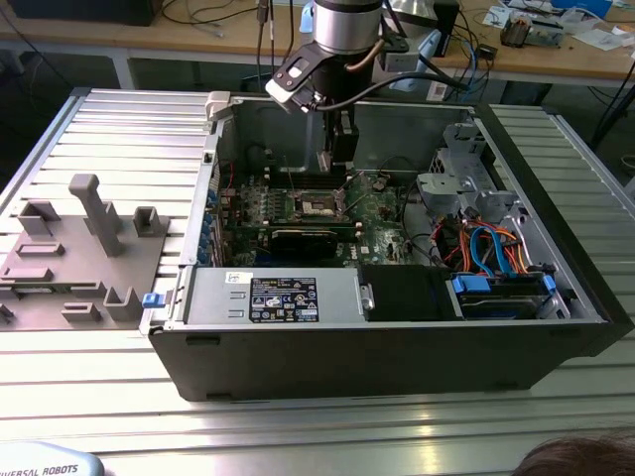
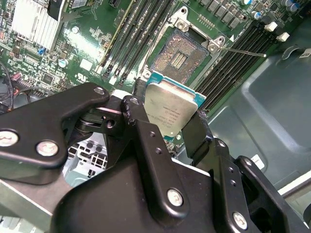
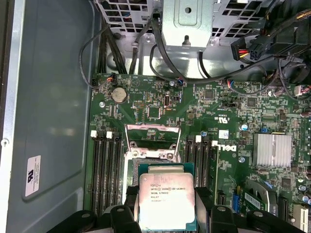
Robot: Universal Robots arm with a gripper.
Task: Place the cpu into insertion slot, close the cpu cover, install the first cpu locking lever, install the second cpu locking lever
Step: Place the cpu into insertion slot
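My gripper (image 1: pixel 338 167) hangs inside the open computer case, over the middle of the green motherboard (image 1: pixel 382 213). It is shut on the cpu (image 2: pixel 170 110), a small square chip with a silver-grey top, pinched at two opposite edges by the black fingers (image 2: pixel 141 104). The cpu (image 3: pixel 166 201) is held in the air above the board, just off the insertion slot (image 2: pixel 179 57), whose bare contact field lies uncovered. The silvery cpu cover (image 3: pixel 153 126) stands raised at the slot's far side. A thin locking lever (image 2: pixel 243 51) sticks out from the slot's corner.
Black memory slots (image 3: pixel 107 167) flank the socket on both sides. A ribbed heatsink (image 3: pixel 272 149), a drive cage (image 1: pixel 456 164) with orange and blue cables, and the power supply (image 1: pixel 273 297) crowd the case. A grey fixture plate (image 1: pixel 79 248) lies at the exterior view's left.
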